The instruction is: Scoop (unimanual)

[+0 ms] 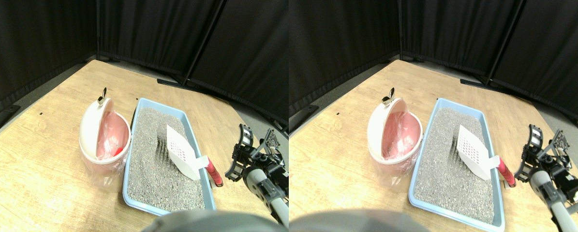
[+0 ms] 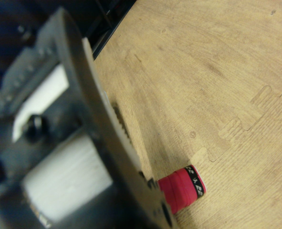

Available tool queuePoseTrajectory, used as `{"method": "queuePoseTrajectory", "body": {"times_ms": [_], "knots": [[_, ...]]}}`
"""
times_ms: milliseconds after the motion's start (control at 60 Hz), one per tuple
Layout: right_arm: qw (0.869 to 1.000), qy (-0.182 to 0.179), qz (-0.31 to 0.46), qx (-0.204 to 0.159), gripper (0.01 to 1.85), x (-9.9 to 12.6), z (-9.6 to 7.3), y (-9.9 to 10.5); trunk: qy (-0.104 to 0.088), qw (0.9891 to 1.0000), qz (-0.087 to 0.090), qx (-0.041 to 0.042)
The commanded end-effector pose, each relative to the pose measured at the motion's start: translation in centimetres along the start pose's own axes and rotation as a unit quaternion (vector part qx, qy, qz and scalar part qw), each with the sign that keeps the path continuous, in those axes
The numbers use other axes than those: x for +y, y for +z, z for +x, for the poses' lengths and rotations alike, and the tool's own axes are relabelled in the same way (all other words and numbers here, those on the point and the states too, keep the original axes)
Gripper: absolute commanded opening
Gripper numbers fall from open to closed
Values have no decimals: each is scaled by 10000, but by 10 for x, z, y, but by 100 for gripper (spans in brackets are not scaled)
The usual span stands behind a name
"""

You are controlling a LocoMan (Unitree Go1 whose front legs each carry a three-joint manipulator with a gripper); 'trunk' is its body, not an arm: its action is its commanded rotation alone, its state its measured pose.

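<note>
White perforated scoop (image 1: 182,153) — red-wrapped handle (image 1: 214,173); pale-blue tray (image 1: 135,116), grey litter (image 1: 159,174); pink bin (image 1: 102,140).

The floor (image 1: 51,159) is covered with wood-pattern mats, and in the wrist view their interlocking seams (image 2: 236,129) are visible. Black curtains (image 1: 37,38) hang behind and on both sides, held on dark frames (image 1: 199,43). Grey ground (image 1: 250,116) shows at the mat edge. The light is even.
</note>
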State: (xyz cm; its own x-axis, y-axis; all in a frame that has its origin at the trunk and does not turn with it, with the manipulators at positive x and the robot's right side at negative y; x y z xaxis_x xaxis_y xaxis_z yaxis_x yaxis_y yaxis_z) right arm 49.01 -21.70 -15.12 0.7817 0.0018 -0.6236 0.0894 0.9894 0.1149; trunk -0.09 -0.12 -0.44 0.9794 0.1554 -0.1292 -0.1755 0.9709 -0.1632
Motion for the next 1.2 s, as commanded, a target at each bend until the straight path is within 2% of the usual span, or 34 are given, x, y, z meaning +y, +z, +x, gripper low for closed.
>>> {"method": "queuePoseTrajectory", "body": {"times_ms": [17,167,217,317,367,383,400,417,450,500,517,533,550,583,600,617,717,733,833,983,1050,1067,1200], "knots": [[9998,89,-15,-183,150,1,-7,5,36,10000,1,28],[9997,123,54,-200,154,-4,-19,4,10,10000,24,35],[9993,199,96,-313,151,-6,-26,3,-9,10000,51,44],[9980,365,85,-512,141,-8,-29,2,-38,10000,71,47],[9952,507,195,-811,120,-11,-31,-1,-56,9999,92,47],[9952,507,195,-811,120,-11,-31,-1,-56,9999,92,47],[9927,575,165,-1052,94,-12,-30,-2,-64,9999,106,48],[9927,575,165,-1052,94,-12,-30,-2,-68,9999,112,48],[9924,407,265,-1131,79,-12,-32,-3,-79,9999,126,46],[9859,672,397,-1480,45,-15,-32,-6,-98,9998,157,46],[9859,672,397,-1480,45,-15,-32,-6,-103,9998,165,46],[9846,702,428,-1540,37,-15,-32,-7,-114,9998,182,47],[9801,799,470,-1755,13,-17,-31,-9,-125,9997,198,49],[9773,829,476,-1892,6,-19,-30,-11,-136,9997,214,49],[9702,1007,411,-2164,6,-20,-31,-14,-151,9996,232,49],[9684,978,347,-2270,6,-21,-30,-15,-169,9995,255,52],[9627,1030,238,-2491,6,-24,-32,-19,-255,9990,358,45],[9584,1069,221,-2637,6,-25,-34,-21,-266,9990,369,47],[9497,1146,56,-2912,6,-29,-37,-26,-367,9982,469,52],[9468,963,-133,-3067,6,-34,-46,-34,-515,9968,614,70],[9400,1113,-234,-3217,6,-38,-48,-38,-569,9962,658,78],[9422,941,-204,-3208,6,-39,-49,-39,-569,9962,658,78],[9420,767,-255,-3256,6,-41,-58,-45,-658,9951,732,80]]}}
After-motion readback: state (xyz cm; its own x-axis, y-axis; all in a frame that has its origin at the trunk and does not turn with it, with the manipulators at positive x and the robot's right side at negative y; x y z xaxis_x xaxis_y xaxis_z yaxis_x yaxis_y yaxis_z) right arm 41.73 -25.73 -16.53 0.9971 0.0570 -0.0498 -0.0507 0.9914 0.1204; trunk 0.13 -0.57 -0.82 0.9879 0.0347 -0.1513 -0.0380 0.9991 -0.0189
